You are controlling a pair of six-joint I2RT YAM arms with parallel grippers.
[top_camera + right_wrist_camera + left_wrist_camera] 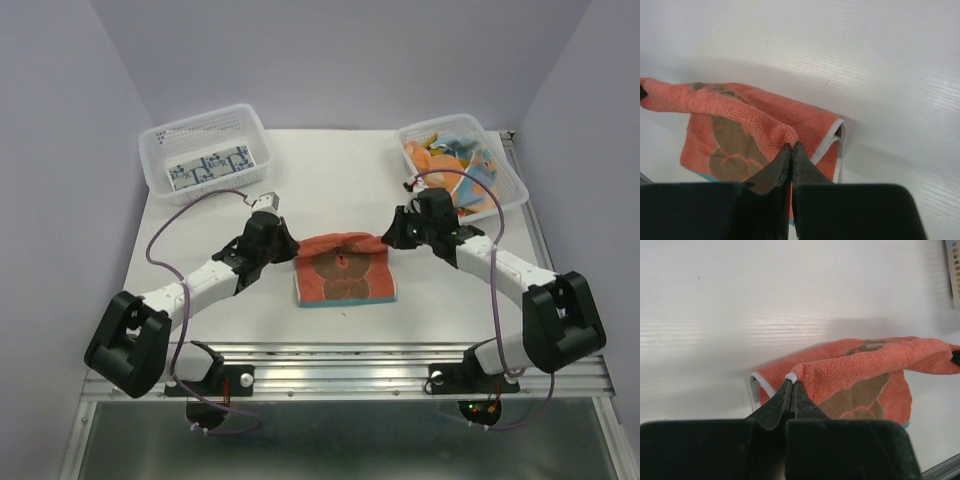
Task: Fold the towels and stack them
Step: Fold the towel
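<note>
Two arms pinch an orange-red towel (343, 275) at mid-table. The left gripper (791, 385) is clamped tight on its far left corner and the right gripper (791, 147) on its far right corner. The far edge hangs lifted between them, while the near part lies flat on the white table (340, 180), showing a brown print. A blue-white towel (208, 165) lies flat in the left basket (200, 115) at the far side. The right basket (437, 125) holds a loose heap of towels (458, 168), apparently orange, blue and yellow, though they are hard to tell apart from above.
</note>
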